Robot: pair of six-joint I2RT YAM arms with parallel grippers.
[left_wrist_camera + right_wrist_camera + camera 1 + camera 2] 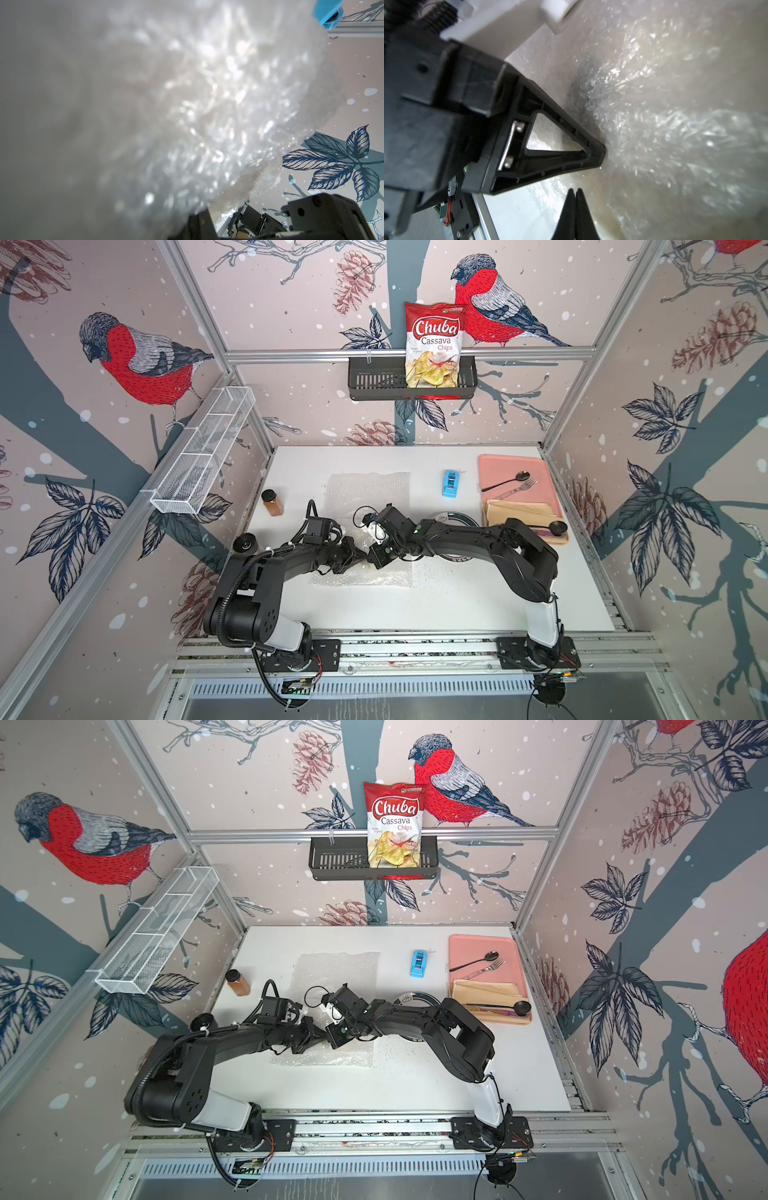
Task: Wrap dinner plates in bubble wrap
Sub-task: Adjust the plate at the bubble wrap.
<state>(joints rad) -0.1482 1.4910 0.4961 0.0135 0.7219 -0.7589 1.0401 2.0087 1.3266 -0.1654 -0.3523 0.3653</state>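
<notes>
One sheet of bubble wrap lies on the white table: flat at the back, crumpled under both grippers. My left gripper is shut on a bunched fold of the sheet, which fills the left wrist view; its fingertip presses into the wrap. My right gripper is shut beside it, with nothing seen between its fingers. A cream tint shows through the wrap. A dark-rimmed dinner plate lies mostly hidden under my right arm.
A pink tray at the back right holds a spoon, a fork, a tan napkin and a black ladle. A blue tape dispenser stands to the right of the wrap. A spice jar and a black round knob sit at the left.
</notes>
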